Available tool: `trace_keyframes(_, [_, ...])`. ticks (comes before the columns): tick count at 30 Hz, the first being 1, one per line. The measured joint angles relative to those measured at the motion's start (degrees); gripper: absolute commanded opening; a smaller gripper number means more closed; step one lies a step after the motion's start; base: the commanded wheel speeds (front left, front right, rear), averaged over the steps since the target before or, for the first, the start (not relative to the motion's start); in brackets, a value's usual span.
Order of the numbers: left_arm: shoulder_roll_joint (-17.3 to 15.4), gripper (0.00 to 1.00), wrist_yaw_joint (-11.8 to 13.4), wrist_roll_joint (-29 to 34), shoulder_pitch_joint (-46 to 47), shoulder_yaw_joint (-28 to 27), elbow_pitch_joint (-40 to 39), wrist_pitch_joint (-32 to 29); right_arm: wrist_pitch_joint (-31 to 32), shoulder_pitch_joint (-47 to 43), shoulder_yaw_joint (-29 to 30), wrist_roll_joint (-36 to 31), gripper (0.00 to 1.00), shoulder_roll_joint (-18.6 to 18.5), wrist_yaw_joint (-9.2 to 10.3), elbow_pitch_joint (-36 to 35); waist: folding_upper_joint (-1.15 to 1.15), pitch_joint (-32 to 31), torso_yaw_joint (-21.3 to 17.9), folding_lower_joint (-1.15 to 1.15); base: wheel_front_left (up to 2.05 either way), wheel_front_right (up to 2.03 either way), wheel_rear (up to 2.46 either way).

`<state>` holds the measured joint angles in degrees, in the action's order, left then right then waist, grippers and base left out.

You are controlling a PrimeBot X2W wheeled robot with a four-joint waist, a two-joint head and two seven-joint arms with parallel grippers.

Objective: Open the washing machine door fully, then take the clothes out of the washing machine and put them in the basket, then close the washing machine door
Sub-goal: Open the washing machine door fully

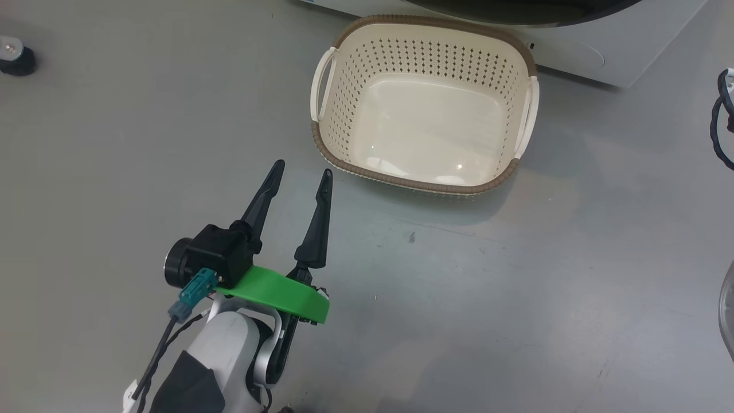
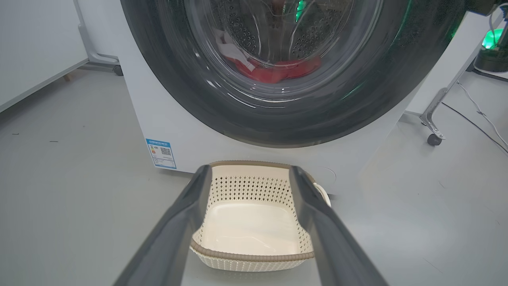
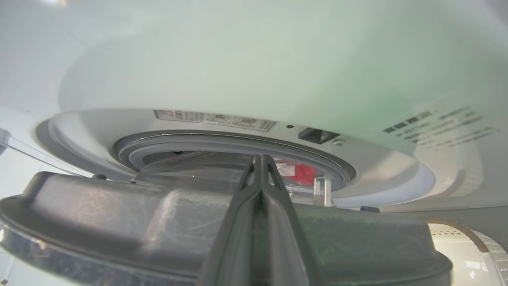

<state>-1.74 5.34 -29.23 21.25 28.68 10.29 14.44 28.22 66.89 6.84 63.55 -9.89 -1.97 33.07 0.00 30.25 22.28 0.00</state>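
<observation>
Black fingers of my left claw (image 1: pixel 303 168) spread, empty, over the floor (image 1: pixel 516 287) | cream basket (image 1: pixel 401 182) empty, just before the washing machine (image 1: pixel 579 54), likely to catch the clothes (image 2: pixel 285 73), red, in the drum | right claw (image 3: pixel 260 159) clenched on nothing at the part-open washing machine door (image 3: pixel 119 222), likely levering it | blue label (image 2: pixel 160 153), print unreadable
</observation>
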Motion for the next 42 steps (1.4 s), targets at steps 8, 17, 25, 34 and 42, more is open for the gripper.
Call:
trace_keyframes(8, [0.0, 1.0, 0.0, 0.0, 0.0, 0.0, 0.3, 0.0, 2.5, -0.6, 0.2, 1.7, 0.0, -0.3, -0.92, 2.5, 0.0, -1.5, -0.1, 0.0, 0.0, 0.0, 0.0])
trace_keyframes(17, [0.0, 1.0, 0.2, 0.1, -0.1, -0.2, 1.2, 0.0, 6.0, -3.9, 0.1, 4.1, 0.0, 0.7, -1.18, 5.3, 0.0, -4.1, -0.7, 0.0, 0.0, 0.0, 0.0])
trace_keyframes(25, [0.0, 1.0, 0.2, 0.6, -0.4, -0.5, 1.9, 0.0, 8.9, -6.7, -0.8, 5.1, 0.0, 2.9, -1.16, 7.5, 0.0, -6.2, -1.1, 0.0, 0.0, 0.0, 0.0])
trace_keyframes(34, [0.0, 1.0, 0.2, 1.8, -1.7, -0.9, 2.3, 0.0, 10.9, -9.2, -1.5, 6.5, 0.0, 3.3, -1.49, 8.5, 0.0, -8.6, -1.6, 0.0, 0.0, 0.0, 0.0])
trace_keyframes(42, [-0.1, 1.0, 0.4, 2.2, -2.8, -1.1, 2.5, 0.0, 12.2, -11.4, -2.7, 7.0, 0.0, 4.5, -1.66, 9.2, 0.0, -10.4, -2.3, 0.0, 0.0, 0.0, 0.0])
